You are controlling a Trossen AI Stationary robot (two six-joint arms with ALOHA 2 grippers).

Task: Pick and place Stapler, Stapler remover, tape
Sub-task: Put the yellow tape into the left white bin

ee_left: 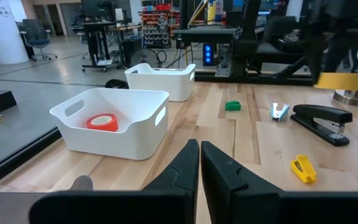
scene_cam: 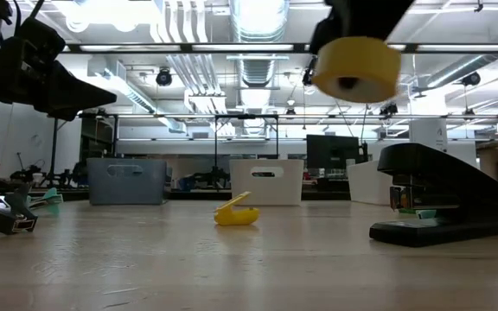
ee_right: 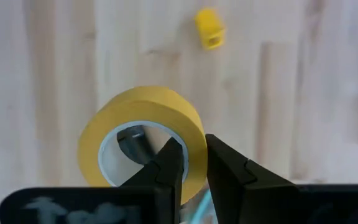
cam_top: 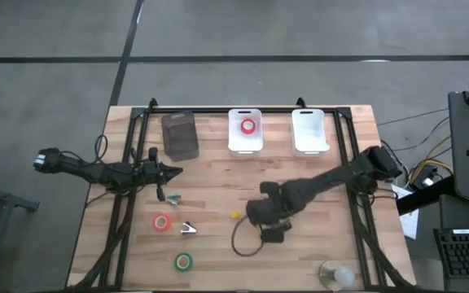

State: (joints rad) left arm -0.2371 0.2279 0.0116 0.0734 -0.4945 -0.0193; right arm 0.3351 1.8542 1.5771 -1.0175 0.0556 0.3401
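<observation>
Holding: my right fingers (ee_right: 193, 163) pinch the wall of a yellow tape roll (ee_right: 143, 134), one finger inside the ring, one outside, lifted clear of the tabletop (cam_top: 218, 203).
Landmark: the black stapler (scene_cam: 439, 194) sits on the wood; in the low view the yellow roll hangs above it and slightly to one side.
Yellow piece (scene_cam: 235, 212): small, lying on the tabletop near the stapler.
Left fingers (ee_left: 199, 163): pressed together with nothing between them, poised above the tabletop, well apart from the stapler.
Red tape (cam_top: 247, 126): inside the middle white bin (cam_top: 245, 145), beyond the stapler.
Loose rolls: a red one (cam_top: 162, 222) and a green one (cam_top: 183, 261) lie flat, well apart from the stapler.
</observation>
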